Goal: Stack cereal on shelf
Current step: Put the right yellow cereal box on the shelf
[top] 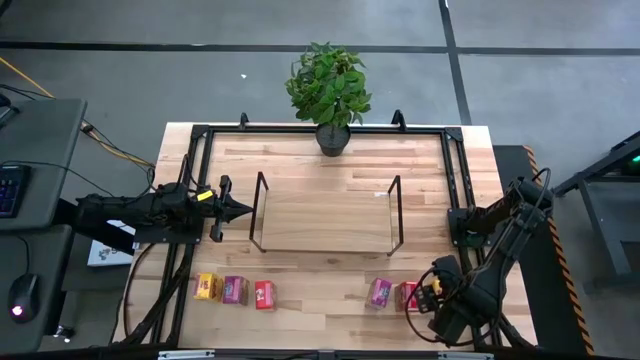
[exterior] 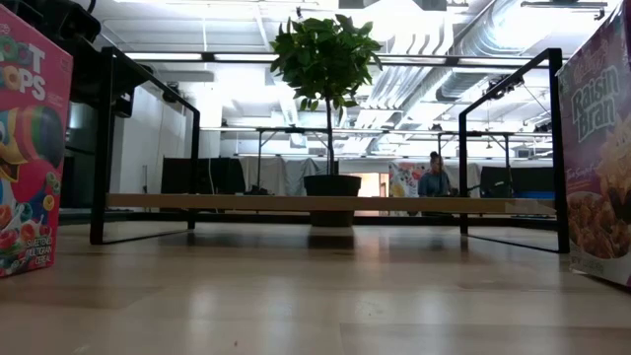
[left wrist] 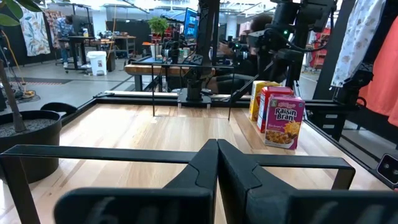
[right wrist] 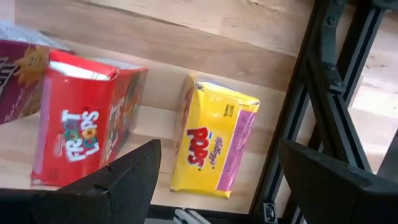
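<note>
The shelf (top: 325,215), a low light-wood board with a black frame upright at each end, stands mid-table and holds no boxes. Near the table's near edge stand two groups of cereal boxes: yellow (top: 207,287), pink (top: 234,290) and red (top: 265,294) on the left; pink (top: 380,292) and red (top: 407,294) on the right. The right group's yellow box (right wrist: 214,146) sits mostly under my right gripper (top: 425,294). That gripper (right wrist: 219,152) is open, with a finger to either side of the yellow box and apart from it. My left gripper (top: 235,210) is shut, level, beside the shelf's left frame.
A potted plant (top: 333,138) stands at the table's far edge behind the shelf. Black rails (top: 190,180) run along the table's sides, one close beside the yellow box (right wrist: 298,124). Bare wood lies between the two box groups (top: 320,290).
</note>
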Controlling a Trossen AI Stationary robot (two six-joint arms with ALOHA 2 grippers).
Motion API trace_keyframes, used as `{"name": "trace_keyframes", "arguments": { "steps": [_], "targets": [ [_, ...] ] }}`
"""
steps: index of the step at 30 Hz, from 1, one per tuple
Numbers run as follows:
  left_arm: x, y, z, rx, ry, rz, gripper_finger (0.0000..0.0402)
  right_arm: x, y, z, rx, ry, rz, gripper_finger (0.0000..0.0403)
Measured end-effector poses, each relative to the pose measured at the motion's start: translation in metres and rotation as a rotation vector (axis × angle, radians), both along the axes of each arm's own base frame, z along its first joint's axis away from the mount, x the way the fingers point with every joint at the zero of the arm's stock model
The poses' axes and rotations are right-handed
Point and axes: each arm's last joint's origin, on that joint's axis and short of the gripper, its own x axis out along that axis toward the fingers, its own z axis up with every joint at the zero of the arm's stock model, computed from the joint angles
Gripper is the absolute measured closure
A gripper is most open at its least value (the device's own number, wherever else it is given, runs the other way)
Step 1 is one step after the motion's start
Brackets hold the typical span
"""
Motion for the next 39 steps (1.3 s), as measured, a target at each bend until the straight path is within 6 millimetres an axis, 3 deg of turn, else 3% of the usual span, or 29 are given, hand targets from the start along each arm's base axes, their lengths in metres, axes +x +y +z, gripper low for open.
{"name": "trace_keyframes", "arguments": {
  "steps": [8, 16, 26, 30, 39],
  "targets": [
    [0.0, 0.0, 0.0, 0.0, 0.0, 0.0, 0.0401, -0.003, -0.001, -0.033, 0.031, 0.051, 0.011, 0.0086],
    [0.0, 0.0, 0.0, 0.0, 0.0, 0.0, 0.0401, -0.003, -0.002, -0.053, 0.046, 0.039, 0.03, 0.0086],
    [0.0, 0.0, 0.0, 0.0, 0.0, 0.0, 0.0402, -0.003, -0.002, -0.056, 0.055, 0.031, 0.04, 0.0094],
    [0.0, 0.0, 0.0, 0.0, 0.0, 0.0, 0.0401, -0.003, -0.002, -0.056, 0.058, 0.034, 0.049, 0.013],
    [0.0, 0.0, 0.0, 0.0, 0.0, 0.0, 0.0402, -0.004, -0.002, -0.051, 0.098, 0.023, 0.127, 0.026]
  ]
}}
